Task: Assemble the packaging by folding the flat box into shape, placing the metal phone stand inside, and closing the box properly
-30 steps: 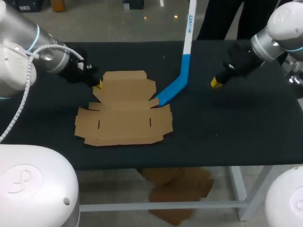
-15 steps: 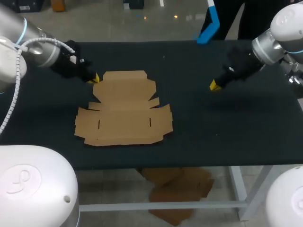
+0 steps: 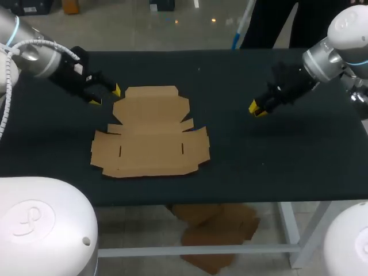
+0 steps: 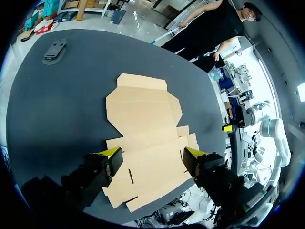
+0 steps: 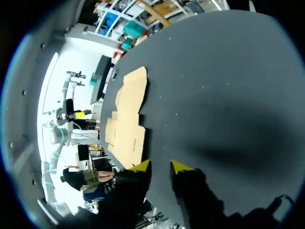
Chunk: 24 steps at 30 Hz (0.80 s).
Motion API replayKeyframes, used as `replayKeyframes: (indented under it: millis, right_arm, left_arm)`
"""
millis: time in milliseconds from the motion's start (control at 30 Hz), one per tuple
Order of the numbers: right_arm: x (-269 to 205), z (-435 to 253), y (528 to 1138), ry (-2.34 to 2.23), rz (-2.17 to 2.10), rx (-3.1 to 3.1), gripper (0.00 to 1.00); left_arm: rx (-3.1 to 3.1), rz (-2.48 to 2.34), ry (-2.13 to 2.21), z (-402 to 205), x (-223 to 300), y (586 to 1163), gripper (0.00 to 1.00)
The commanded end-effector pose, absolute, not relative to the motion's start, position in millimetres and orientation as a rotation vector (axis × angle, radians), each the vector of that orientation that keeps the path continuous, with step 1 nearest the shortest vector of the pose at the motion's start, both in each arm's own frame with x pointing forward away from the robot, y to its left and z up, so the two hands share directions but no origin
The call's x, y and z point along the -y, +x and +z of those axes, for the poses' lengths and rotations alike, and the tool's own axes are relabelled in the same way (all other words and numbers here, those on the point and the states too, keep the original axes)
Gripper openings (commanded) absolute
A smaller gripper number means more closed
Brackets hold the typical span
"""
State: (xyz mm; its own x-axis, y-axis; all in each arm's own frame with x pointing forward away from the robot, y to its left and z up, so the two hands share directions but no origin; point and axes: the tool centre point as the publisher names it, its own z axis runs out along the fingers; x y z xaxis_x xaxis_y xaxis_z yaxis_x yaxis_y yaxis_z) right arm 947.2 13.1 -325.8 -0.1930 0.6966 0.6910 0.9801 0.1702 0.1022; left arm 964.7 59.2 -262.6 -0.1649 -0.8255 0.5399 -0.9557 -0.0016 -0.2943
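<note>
The flat brown cardboard box lies unfolded on the black table, left of the middle. My left gripper hovers just off the box's far left corner, open, with nothing between its fingers. In the left wrist view the box spreads out ahead of and under the wide-open left gripper. A dark grey metal piece, apparently the folded phone stand, lies at the table's far end. My right gripper hangs over bare table to the right, its tips a little apart and empty. The right wrist view shows the box well ahead of that gripper.
The black tabletop is bare between the box and my right gripper. Its front edge runs close below the box.
The blue and white stick that touched the box's right side has been pulled away off the table. My left gripper backed off the box's corner and opened wide. The right gripper's tips parted slightly.
</note>
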Motion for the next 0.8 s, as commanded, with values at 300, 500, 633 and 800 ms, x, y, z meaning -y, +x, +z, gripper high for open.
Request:
replayKeyframes:
  millis: [300, 500, 633, 800]
  right_arm:
    - [-34, -324, 921, -1.579, -0.752, 1.932, 1.0]
    - [-53, -335, 909, -1.606, -0.736, 1.906, 1.0]
    - [-62, -340, 905, -1.591, -0.714, 1.894, 1.0]
    - [-62, -340, 905, -1.591, -0.714, 1.894, 1.0]
  left_arm:
    - [2.019, 0.897, 1.903, -252, -81, 956, 1.0]
    - [2.006, 0.902, 1.884, -245, -90, 953, 1.0]
    - [2.018, 0.845, 1.867, -244, -93, 951, 1.0]
    - [2.031, 0.817, 1.876, -244, -94, 951, 1.0]
